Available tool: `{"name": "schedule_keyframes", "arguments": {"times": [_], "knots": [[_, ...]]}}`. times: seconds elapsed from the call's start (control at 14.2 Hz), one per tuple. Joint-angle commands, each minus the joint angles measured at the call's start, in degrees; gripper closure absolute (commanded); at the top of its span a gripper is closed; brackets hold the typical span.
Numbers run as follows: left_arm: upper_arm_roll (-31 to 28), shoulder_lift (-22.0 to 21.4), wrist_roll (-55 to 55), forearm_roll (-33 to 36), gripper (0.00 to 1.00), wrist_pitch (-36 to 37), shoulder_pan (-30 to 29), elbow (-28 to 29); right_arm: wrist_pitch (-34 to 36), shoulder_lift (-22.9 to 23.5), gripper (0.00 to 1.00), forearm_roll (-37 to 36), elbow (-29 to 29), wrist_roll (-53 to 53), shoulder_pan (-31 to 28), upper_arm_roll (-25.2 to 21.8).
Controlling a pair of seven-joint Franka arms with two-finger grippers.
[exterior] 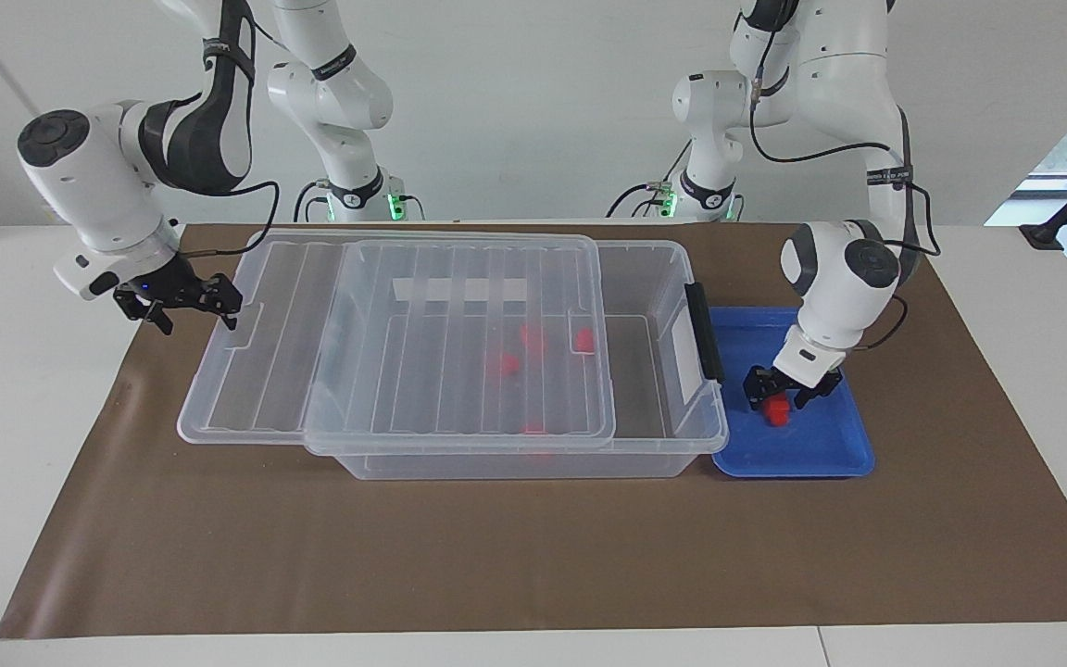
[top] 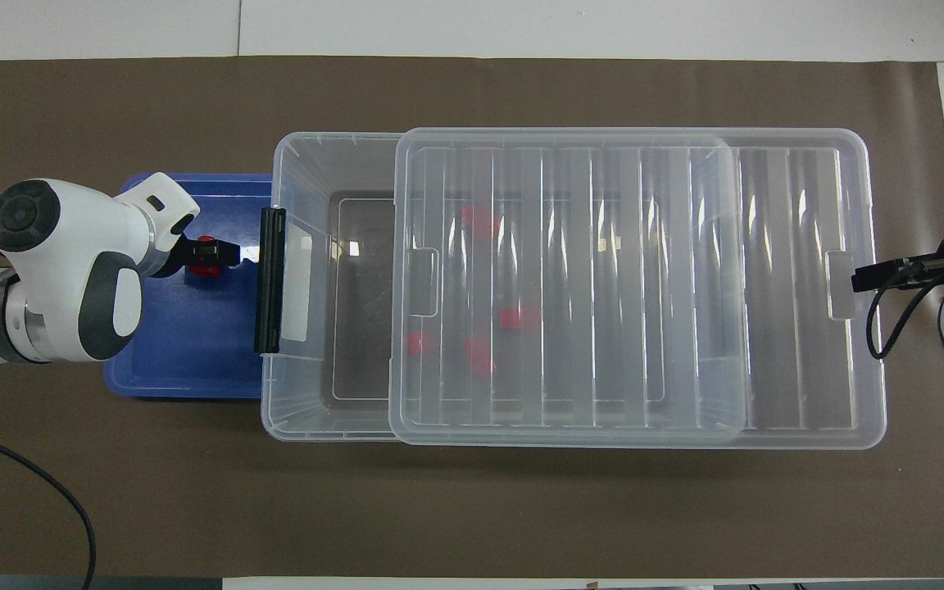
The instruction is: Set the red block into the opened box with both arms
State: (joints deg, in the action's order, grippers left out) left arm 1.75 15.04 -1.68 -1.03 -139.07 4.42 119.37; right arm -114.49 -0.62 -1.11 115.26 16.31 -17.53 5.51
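Note:
The red block [exterior: 777, 411] [top: 207, 256] lies in the blue tray [exterior: 821, 446] [top: 177, 352] beside the box's clip end. My left gripper [exterior: 782, 398] [top: 210, 256] is down in the tray, open, with the block between its fingers. The clear box [exterior: 682, 437] [top: 300, 164] stands mid-table. Its ribbed lid [exterior: 441, 371] [top: 570, 279] is slid toward the right arm's end, leaving a strip of the box uncovered beside the tray. My right gripper [exterior: 200, 317] [top: 859, 280] is open at the lid's end notch.
Several red blocks [exterior: 533, 338] [top: 511, 318] lie inside the box under the lid. A black clip [exterior: 705, 332] [top: 270, 279] runs along the box's end wall by the tray. A brown mat [exterior: 533, 556] covers the table.

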Motion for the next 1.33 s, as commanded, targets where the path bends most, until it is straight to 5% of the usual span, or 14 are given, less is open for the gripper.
{"name": "schedule_keyframes", "arguments": {"times": [0.0, 0.28, 0.98, 1.26], "knots": [[-0.52, -1.24, -0.78, 0.41, 1.00, -1.20, 1.21, 1.31, -0.47, 0.01, 0.00, -0.47, -0.04, 3.11, -2.50, 0.56], [-0.52, -3.61, -0.95, 0.41, 1.00, 3.62, 1.21, 0.69, -0.64, 0.01, 0.00, -0.47, -0.04, 5.39, -3.74, 0.56], [-0.79, -20.74, -0.95, 0.41, 1.00, 24.71, 0.94, -4.23, -0.20, 0.18, 0.00, -0.30, -0.92, 10.31, -6.72, 0.56], [3.50, -21.98, -5.06, 0.41, 1.00, 26.05, 3.66, -4.23, -0.11, 0.19, 0.00, -0.21, -1.01, 10.76, -7.34, 0.47]]}}
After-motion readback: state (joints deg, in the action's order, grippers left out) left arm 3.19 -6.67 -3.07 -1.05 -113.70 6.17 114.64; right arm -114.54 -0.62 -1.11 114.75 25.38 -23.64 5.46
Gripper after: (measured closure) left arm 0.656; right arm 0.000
